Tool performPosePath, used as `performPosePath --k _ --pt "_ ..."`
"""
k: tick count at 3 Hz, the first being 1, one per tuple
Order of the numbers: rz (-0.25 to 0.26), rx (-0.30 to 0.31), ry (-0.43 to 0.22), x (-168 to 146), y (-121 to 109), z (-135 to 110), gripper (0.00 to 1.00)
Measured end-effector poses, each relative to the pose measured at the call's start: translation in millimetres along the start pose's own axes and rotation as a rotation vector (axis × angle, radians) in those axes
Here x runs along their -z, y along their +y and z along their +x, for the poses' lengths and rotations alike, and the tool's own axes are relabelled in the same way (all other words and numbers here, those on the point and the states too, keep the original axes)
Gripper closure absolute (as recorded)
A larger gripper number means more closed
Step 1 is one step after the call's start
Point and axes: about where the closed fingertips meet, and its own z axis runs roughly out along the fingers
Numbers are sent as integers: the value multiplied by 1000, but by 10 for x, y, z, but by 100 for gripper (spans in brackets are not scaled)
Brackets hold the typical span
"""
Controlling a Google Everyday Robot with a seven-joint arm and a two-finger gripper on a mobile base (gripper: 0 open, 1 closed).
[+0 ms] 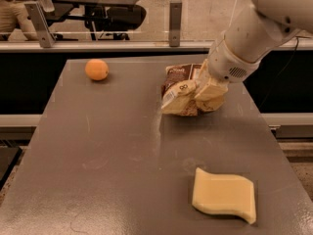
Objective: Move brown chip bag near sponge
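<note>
The brown chip bag [180, 91] is crumpled and lifted at its near end, at the far right of the grey table [107, 151]. My gripper [208, 93] comes in from the upper right and is shut on the bag's right side; its cream fingers [211, 88] press into the bag. The pale yellow sponge [224, 195] lies flat at the near right of the table, well in front of the bag and apart from it.
An orange fruit [97, 69] sits at the far left of the table. A glass barrier with metal posts [175, 16] runs along the table's far edge. The table's right edge lies close to the bag and sponge.
</note>
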Motion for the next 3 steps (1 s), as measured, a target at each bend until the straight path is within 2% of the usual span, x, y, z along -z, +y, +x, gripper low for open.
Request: performPosePath --k 2,3 --pt "-76 66 -92 533 438 -59 100" --pt "-110 87 -110 728 631 17 82"
